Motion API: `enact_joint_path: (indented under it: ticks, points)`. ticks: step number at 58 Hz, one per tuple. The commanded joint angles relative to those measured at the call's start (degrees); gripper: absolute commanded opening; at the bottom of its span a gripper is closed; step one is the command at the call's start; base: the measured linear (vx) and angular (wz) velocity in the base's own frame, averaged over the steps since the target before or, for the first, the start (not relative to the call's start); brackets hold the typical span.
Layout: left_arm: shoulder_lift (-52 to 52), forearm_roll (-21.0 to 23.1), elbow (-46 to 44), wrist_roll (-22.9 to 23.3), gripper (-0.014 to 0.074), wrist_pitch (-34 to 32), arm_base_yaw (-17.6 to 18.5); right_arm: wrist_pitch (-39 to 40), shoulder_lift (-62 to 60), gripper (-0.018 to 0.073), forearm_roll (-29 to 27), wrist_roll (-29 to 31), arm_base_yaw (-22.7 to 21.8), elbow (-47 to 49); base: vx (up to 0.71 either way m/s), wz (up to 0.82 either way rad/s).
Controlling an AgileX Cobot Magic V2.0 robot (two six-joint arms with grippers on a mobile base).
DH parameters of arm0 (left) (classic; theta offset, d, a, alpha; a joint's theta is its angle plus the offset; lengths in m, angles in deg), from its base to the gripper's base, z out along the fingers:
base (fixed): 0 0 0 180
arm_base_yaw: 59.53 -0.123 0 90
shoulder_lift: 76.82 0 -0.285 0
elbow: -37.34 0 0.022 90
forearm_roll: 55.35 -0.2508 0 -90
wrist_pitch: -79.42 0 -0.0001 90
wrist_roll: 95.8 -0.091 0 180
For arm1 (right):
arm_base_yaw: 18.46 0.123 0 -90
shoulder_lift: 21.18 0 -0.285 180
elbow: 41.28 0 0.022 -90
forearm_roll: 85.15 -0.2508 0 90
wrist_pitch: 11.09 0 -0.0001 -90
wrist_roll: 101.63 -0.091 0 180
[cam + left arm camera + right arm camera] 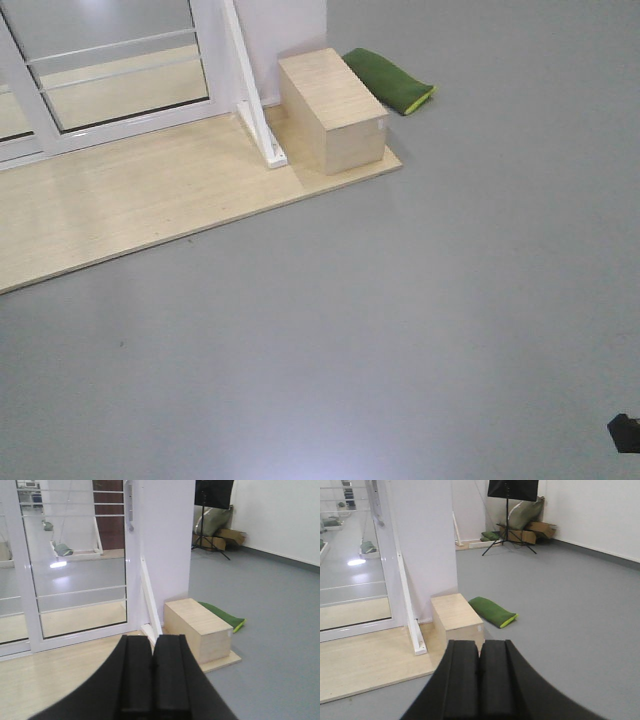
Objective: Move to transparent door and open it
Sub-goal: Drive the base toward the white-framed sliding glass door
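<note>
Glossy white-framed glass transparent door point(80, 555); pale wood platform point(130, 190); smooth grey floor point(400, 320)

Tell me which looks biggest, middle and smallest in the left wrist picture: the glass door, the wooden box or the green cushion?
1. Glass door, largest, cut off at the top.
2. Wooden box.
3. Green cushion, partly hidden behind the box, so its full size is unsure.
</note>
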Motion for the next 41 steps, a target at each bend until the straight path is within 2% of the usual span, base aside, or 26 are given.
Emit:
enact_joint_path:
  ticks: [1,41]
  points:
    - [-0.72,0.53,1.7,0.37,-0.0006,-4.83,0.26,4.81,-0.86,-0.0005,0.41,0.36,-0.14,-0.82,0.5,0.38]
    - [-0.72,0.53,1.7,0.37,-0.0006,-4.83,0.26,4.86,-0.86,-0.0005,0.41,0.36,-0.14,-0.82,0.47,0.39]
